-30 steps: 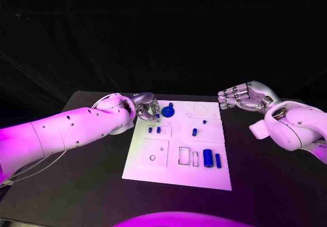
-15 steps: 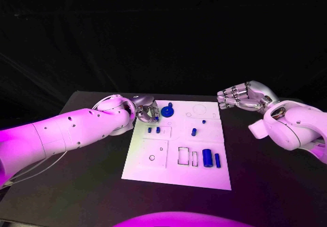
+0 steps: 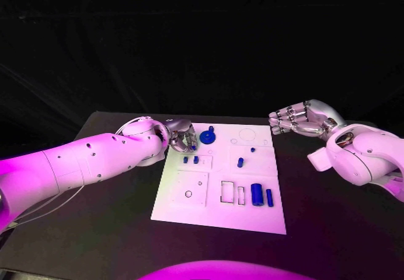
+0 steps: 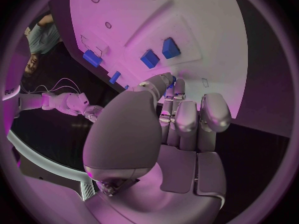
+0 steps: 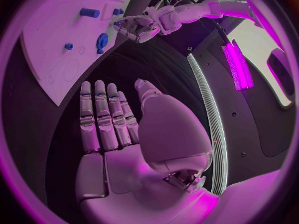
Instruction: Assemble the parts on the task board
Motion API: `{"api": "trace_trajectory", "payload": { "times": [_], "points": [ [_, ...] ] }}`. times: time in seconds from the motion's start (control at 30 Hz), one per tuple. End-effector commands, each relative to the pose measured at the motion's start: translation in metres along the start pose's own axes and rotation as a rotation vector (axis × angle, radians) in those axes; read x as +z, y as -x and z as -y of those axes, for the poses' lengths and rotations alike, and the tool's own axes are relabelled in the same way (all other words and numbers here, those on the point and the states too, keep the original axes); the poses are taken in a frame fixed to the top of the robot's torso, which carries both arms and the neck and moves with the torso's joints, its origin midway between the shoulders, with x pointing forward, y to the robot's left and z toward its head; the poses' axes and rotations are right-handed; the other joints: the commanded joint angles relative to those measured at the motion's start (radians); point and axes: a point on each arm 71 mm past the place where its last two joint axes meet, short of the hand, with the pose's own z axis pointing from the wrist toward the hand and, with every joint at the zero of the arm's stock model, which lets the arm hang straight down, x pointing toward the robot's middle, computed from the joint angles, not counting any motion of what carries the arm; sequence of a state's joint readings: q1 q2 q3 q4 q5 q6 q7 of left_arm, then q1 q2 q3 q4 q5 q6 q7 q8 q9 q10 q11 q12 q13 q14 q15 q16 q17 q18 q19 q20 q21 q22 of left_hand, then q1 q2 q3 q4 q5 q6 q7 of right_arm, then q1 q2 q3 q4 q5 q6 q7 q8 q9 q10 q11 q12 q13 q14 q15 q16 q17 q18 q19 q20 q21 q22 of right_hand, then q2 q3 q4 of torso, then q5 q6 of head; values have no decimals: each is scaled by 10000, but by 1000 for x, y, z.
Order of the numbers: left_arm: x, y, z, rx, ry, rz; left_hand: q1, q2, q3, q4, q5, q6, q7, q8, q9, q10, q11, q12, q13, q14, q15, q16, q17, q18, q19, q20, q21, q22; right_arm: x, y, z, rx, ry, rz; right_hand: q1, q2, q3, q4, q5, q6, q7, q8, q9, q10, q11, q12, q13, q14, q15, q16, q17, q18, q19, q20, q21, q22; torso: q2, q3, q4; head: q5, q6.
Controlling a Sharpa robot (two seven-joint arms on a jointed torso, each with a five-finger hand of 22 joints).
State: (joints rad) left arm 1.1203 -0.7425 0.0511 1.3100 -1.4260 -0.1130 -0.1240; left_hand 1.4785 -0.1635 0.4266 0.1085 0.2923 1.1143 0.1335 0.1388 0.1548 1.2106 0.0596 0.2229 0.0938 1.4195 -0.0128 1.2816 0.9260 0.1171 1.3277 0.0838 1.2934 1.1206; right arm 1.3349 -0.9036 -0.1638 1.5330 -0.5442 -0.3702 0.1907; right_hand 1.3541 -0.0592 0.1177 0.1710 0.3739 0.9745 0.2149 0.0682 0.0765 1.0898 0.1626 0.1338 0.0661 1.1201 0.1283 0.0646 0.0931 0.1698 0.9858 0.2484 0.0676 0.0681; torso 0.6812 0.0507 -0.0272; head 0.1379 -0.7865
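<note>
The white task board [image 3: 219, 216] lies mid-table. My left hand [image 3: 180, 139] hovers over its far left corner, thumb and fingertips pinching a small blue part [image 3: 192, 147]; a sliver of that part [image 4: 174, 78] shows at the fingertips [image 4: 167, 80]. Just in front of it lie two small blue blocks [image 3: 190, 158] [image 4: 159, 54]. A blue gear [image 3: 208, 139] [image 5: 101, 40] sits beside the hand. My right hand [image 3: 300, 119] [image 5: 106, 119] hangs off the board's far right corner, fingers straight, holding nothing.
A blue peg [image 3: 240, 163] and a tiny blue piece [image 3: 253, 150] stand mid-board. A thick blue cylinder [image 3: 257, 194] and a slimmer one [image 3: 270, 197] lie by rectangular slots [image 3: 227, 192] near the front. Black table [image 3: 337, 233] surrounds the board.
My left hand's fingertips, with the small blue part, have dipped slightly toward the two blue blocks. The right hand has not moved.
</note>
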Motion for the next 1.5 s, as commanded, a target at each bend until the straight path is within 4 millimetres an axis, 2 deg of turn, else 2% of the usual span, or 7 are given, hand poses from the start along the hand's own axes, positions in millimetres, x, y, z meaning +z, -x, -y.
{"api": "trace_trajectory", "payload": {
  "times": [0.03, 1.1, 1.5],
  "points": [
    [1, -2, -1, 171, 134, -204, -95, -1, -5, -66, -26, 65, 3, -15, -9, 80, 23, -57, 14, 34, -7, -73, -24, -170, 26, 2, -3, -2, 0, 0, -1, -53, 108, -48, 2, 84, 29, -24, 35, 88, -14, 49, 10, -21, -42, 35, -12, 34, -11, 32, -9, 162, -55, -19, -5, -9, 0, -1, -8, -26, 0],
    [6, -4, 3, 239, 114, -338, -82, 26, 10, -100, -67, 97, 0, -24, -13, 124, 15, -82, 27, 30, -16, -84, -49, -182, 52, 0, 31, 54, 0, -1, -1, -46, 93, -67, 2, 84, 29, -24, 35, 88, -14, 49, 10, -21, -42, 35, -12, 34, -11, 32, -9, 162, -55, -19, -5, -9, 0, -6, -5, -34, 35],
    [6, -5, 3, 262, 241, -487, -120, -16, -12, -131, -100, 44, 38, -95, -44, 112, 41, -163, 31, 37, -1, -62, -6, -175, 25, 1, 9, 20, 0, -1, -1, -44, 85, -80, 2, 84, 29, -24, 35, 88, -14, 49, 10, -21, -42, 35, -12, 34, -11, 32, -9, 162, -55, -19, -5, -9, -5, -3, 4, -37, 14]
  ]
}}
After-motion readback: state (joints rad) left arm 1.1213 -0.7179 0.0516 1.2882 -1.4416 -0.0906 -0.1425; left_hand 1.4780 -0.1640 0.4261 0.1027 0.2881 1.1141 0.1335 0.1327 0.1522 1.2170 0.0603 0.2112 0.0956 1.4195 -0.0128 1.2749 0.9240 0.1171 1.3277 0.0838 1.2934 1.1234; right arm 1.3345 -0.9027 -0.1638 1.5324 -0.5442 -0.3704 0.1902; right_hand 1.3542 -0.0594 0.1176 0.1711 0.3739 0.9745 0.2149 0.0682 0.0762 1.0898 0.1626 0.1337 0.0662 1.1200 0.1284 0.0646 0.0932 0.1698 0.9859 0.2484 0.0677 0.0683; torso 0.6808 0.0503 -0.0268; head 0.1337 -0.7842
